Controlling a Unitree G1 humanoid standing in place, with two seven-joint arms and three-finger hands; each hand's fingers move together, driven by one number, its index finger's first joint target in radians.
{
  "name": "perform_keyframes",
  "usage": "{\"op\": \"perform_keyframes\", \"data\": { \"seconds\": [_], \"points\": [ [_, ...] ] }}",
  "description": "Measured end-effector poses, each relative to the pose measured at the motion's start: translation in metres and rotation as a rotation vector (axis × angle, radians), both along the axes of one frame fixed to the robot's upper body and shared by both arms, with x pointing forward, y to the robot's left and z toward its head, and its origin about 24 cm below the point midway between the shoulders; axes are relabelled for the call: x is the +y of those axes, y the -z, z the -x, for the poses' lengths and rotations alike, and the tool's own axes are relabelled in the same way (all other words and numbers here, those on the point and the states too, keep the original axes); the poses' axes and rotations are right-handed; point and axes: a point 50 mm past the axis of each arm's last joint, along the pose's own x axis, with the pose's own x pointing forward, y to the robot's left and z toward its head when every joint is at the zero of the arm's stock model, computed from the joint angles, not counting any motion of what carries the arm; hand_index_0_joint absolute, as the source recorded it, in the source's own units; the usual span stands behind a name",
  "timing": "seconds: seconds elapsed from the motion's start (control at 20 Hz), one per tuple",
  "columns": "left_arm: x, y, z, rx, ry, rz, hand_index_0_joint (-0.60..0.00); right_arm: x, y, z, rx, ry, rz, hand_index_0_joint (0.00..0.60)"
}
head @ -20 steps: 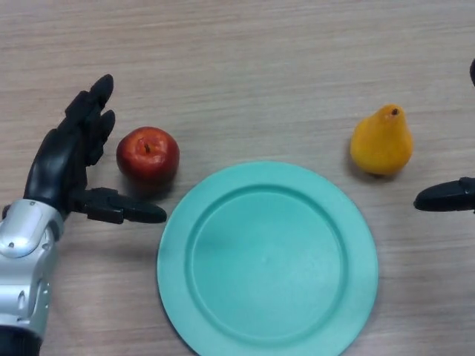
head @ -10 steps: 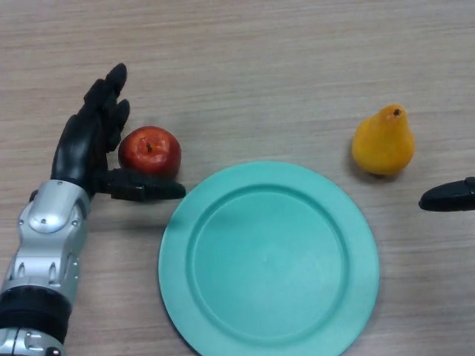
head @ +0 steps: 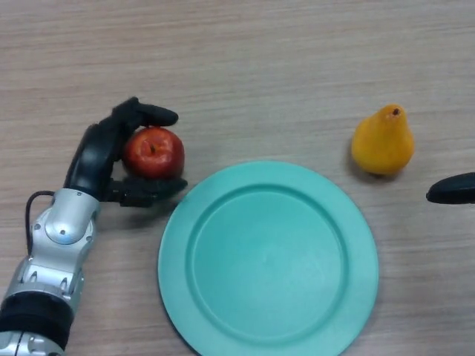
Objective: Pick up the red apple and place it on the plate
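The red apple (head: 154, 152) sits on the wooden table, just left of the teal plate (head: 268, 259). My left hand (head: 100, 156) is shut on the apple: its fingers curl over the apple's far side and its thumb lies along the near side. The apple looks to be resting on the table. The plate has nothing on it. Only a black tip of my right hand (head: 453, 189) shows at the right edge, below the pear.
A yellow-orange pear (head: 382, 141) stands upright to the upper right of the plate, near the right hand.
My left hand moved right to the apple and its fingers curled down over it, closing around it. The right hand drew slightly further out of view.
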Motion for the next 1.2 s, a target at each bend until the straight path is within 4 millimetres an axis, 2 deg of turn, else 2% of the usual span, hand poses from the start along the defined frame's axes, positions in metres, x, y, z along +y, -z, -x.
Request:
{"op": "perform_keyframes", "data": {
  "seconds": [0.05,0.15,0.25,0.3,0.45,0.55,0.65,0.8,0.85,0.9,0.95,1.05,1.15,1.2],
  "points": [
    [0.003,-0.012,0.004,-0.041,-0.01,0.001,-0.6,0.0,0.0,0.0,0.0,0.0,-0.003,0.0],
    [0.01,-0.032,0.014,-0.1,-0.042,0.118,-0.6,0.0,0.001,0.0,0.004,0.001,-0.006,0.0],
    [0.009,-0.04,0.032,-0.104,-0.043,0.259,-0.6,-0.001,-0.001,0.0,-0.003,0.008,-0.016,0.0],
    [0.005,-0.039,0.041,-0.094,-0.034,0.266,-0.6,0.0,-0.003,0.0,-0.013,0.015,-0.017,0.0],
    [-0.028,-0.022,0.075,0.008,0.088,0.268,-0.6,0.005,-0.008,-0.003,-0.034,0.0,-0.014,0.0],
    [-0.046,-0.007,0.094,0.048,0.166,0.197,-0.6,0.008,-0.007,-0.005,-0.025,-0.016,-0.013,0.0],
    [-0.052,0.006,0.104,0.067,0.196,0.114,-0.6,0.007,-0.006,-0.007,-0.018,-0.013,-0.016,0.0],
    [-0.05,0.011,0.107,0.116,0.178,0.104,-0.6,0.006,-0.003,-0.009,-0.001,-0.01,-0.021,0.0],
    [-0.049,0.015,0.107,0.167,0.167,0.107,-0.45,0.007,-0.005,-0.01,-0.009,-0.022,-0.018,0.0],
    [-0.049,0.017,0.107,0.186,0.165,0.106,-0.349,0.008,-0.006,-0.01,-0.015,-0.027,-0.016,0.0],
    [-0.049,0.017,0.107,0.201,0.184,0.104,-0.2,0.008,-0.007,-0.01,-0.017,-0.033,-0.014,0.0],
    [-0.054,0.007,0.111,0.265,0.297,0.089,0.0,0.009,-0.008,-0.012,-0.004,-0.05,-0.027,0.0],
    [-0.061,-0.008,0.107,0.261,0.405,0.095,0.0,0.01,-0.009,-0.017,0.004,-0.058,-0.028,0.0],
    [-0.062,-0.016,0.106,0.244,0.405,0.096,0.0,0.011,-0.01,-0.018,0.008,-0.062,-0.024,0.0]
  ]
}}
